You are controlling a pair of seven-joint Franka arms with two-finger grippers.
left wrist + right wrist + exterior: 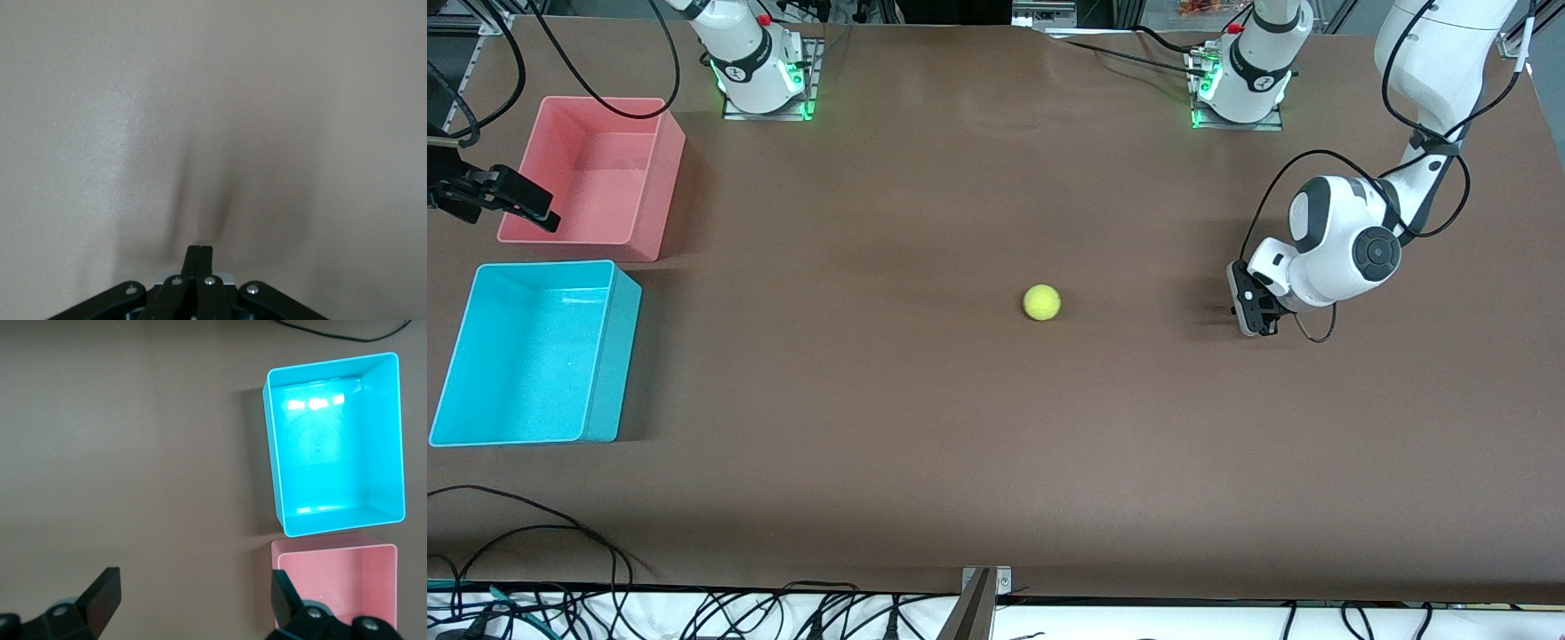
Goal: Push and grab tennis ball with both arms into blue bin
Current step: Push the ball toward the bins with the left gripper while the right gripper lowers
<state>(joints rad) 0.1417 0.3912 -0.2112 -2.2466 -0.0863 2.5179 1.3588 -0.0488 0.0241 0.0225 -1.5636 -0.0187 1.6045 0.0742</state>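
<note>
The yellow-green tennis ball [1041,302] rests on the brown table near its middle, touched by nothing. My left gripper [1261,325] hangs low over the table, well off from the ball toward the left arm's end. Its fingers are shut with nothing between them [200,249]. The blue bin [543,264] stands open and holds nothing at the right arm's end. My right gripper [541,215] hovers up by the pink bin's edge, open and holding nothing [193,585]. From there it looks down on the blue bin [337,453]. Neither wrist view shows the ball.
A pink bin [591,169] of similar size stands beside the blue one, farther from the front camera, and shows under the right gripper [347,580]. Both arm bases sit along the table's back edge. Cables lie past the table's front edge.
</note>
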